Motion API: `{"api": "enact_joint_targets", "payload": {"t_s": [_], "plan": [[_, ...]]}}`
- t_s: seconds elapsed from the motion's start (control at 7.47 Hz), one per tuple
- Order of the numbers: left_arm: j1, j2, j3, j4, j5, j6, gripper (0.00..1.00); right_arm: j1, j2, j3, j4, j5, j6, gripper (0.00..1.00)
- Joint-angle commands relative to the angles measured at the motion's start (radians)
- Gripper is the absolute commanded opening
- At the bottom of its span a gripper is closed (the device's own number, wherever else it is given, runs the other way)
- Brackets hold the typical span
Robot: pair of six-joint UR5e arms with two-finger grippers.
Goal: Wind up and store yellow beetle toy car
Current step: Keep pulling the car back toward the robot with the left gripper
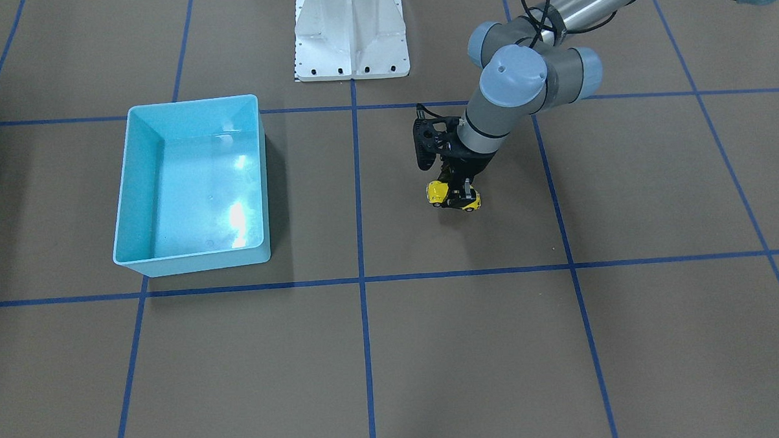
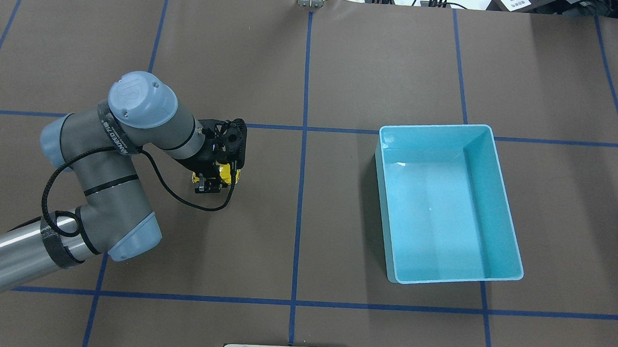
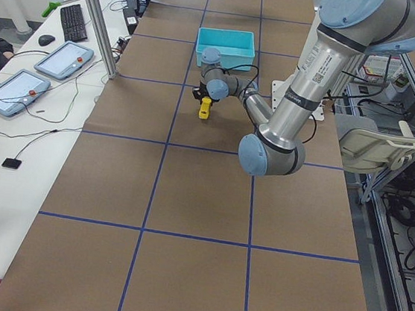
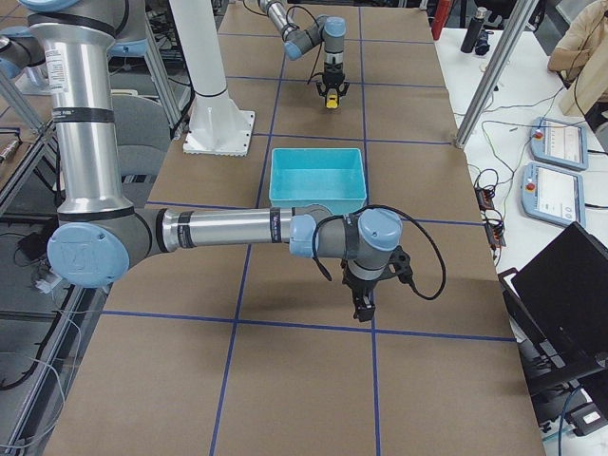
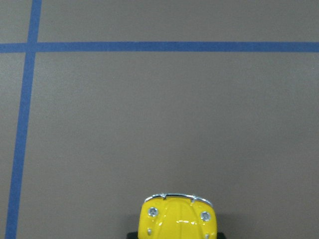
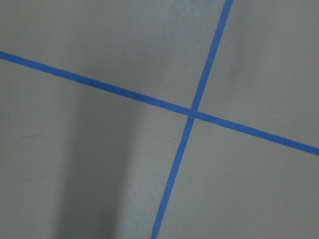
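Note:
The yellow beetle toy car [image 1: 436,192] is tiny and glossy, and sits at table level in the square beside the centre line. My left gripper [image 1: 456,194] points straight down over it, with its fingers closed on the car's middle, so yellow shows on both sides. The car also shows in the overhead view [image 2: 228,173] and, as a hood, at the bottom of the left wrist view [image 5: 178,219]. The light-blue bin [image 2: 490,204] stands empty on the other half of the table. My right gripper [image 4: 361,309] hangs low beyond the bin; I cannot tell whether it is open.
The brown table carries a grid of blue tape lines. The white robot base plate [image 1: 350,32] sits at the robot's edge. The right arm [image 4: 228,228] stretches across the table past the bin [image 4: 318,180]. The right wrist view shows only tape lines.

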Motion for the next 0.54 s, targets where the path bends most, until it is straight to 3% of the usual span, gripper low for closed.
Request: {"api": "enact_joint_targets", "payload": {"t_s": [0.0, 0.4], "plan": [[-0.001, 0.005, 0.005, -0.008, 0.000, -0.018, 0.00, 0.000, 0.000, -0.002, 0.000, 0.000, 0.000, 1.00], [0.000, 0.009, 0.033, -0.044, 0.000, -0.005, 0.00, 0.000, 0.000, -0.004, 0.000, 0.000, 0.000, 1.00]]}}
